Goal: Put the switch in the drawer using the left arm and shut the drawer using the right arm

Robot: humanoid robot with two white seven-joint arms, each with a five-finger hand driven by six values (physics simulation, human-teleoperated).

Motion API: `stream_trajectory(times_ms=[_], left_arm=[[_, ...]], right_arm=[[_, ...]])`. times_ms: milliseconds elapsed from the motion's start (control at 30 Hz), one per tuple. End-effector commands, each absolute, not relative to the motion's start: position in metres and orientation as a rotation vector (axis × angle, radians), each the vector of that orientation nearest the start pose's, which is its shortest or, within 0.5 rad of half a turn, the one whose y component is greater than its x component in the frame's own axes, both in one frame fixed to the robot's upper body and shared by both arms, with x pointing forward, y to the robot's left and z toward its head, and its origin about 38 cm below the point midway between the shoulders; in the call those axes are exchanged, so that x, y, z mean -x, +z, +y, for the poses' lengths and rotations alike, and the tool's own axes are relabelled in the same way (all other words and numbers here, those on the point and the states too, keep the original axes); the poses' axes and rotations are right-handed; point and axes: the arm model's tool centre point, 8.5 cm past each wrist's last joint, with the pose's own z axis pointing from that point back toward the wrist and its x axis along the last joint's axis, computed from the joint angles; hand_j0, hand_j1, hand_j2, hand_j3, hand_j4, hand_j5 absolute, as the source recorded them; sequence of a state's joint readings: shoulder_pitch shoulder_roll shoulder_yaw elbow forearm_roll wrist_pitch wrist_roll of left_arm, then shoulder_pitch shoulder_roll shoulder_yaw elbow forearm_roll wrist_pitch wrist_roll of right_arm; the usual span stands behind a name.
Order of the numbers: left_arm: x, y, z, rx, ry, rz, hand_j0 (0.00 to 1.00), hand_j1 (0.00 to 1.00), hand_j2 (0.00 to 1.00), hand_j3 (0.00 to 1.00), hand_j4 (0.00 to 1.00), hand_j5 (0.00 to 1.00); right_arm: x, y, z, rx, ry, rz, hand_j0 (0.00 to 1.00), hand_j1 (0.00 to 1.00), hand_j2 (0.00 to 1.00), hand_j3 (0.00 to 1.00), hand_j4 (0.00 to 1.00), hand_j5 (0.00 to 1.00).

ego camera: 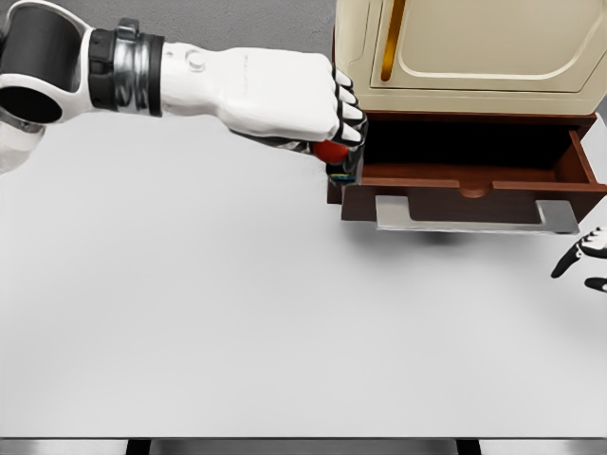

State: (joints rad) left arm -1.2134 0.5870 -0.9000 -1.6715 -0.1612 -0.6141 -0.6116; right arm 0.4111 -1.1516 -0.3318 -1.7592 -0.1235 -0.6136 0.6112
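One hand at work: my left hand (313,114) is curled tight around the switch (334,156), carrying it at the left end of the open drawer (474,185).
Switch position: in my grip, just at the drawer's left front corner, not yet inside; I judge it needs to travel right and over the front panel before release.
Drawer state: pulled out under the cream cabinet (474,47), so the cavity is ready to receive.
Right hand (583,256): waits low at the right edge, near the drawer's handle (474,216), presumably for the push; whether its fingers are spread I cannot tell.
Hidden: my knuckles cover most of the switch; only red and dark bits show.
Desk (237,332): bare white surface below.
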Motion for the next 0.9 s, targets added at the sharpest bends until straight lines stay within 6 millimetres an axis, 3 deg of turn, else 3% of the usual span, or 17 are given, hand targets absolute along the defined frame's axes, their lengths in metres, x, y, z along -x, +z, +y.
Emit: stream_trajectory(times_ms=[0, 200, 267, 367, 633, 867], left_arm=[[-0.402, 0.399, 0.086, 0.209, 2.376, 1.904, 0.45, 0.45, 0.45, 0.45, 0.45, 0.45], [-0.432, 0.394, 0.066, 0.174, 2.407, 1.986, 0.45, 0.45, 0.45, 0.45, 0.45, 0.45], [-0.441, 0.394, 0.05, 0.152, 2.406, 2.014, 0.45, 0.45, 0.45, 0.45, 0.45, 0.45], [-0.463, 0.379, 0.028, 0.18, 2.472, 2.01, 0.45, 0.45, 0.45, 0.45, 0.45, 0.45], [-0.469, 0.362, -0.001, 0.176, 2.516, 1.972, 0.45, 0.45, 0.45, 0.45, 0.45, 0.45], [-0.466, 0.362, -0.01, 0.156, 2.503, 1.976, 0.45, 0.45, 0.45, 0.45, 0.45, 0.45]], right_arm=[[-0.284, 0.253, -0.438, 0.227, 1.712, -1.394, 0.58, 0.58, 0.58, 0.58, 0.58, 0.58], [-0.287, 0.256, -0.435, 0.222, 1.732, -1.394, 0.58, 0.58, 0.58, 0.58, 0.58, 0.58], [-0.287, 0.256, -0.435, 0.222, 1.732, -1.394, 0.58, 0.58, 0.58, 0.58, 0.58, 0.58], [-0.289, 0.258, -0.435, 0.228, 1.733, -1.399, 0.58, 0.58, 0.58, 0.58, 0.58, 0.58], [-0.288, 0.254, -0.433, 0.214, 1.734, -1.394, 0.59, 0.59, 0.59, 0.59, 0.59, 0.59], [-0.288, 0.254, -0.433, 0.213, 1.734, -1.393, 0.59, 0.59, 0.59, 0.59, 0.59, 0.59]])
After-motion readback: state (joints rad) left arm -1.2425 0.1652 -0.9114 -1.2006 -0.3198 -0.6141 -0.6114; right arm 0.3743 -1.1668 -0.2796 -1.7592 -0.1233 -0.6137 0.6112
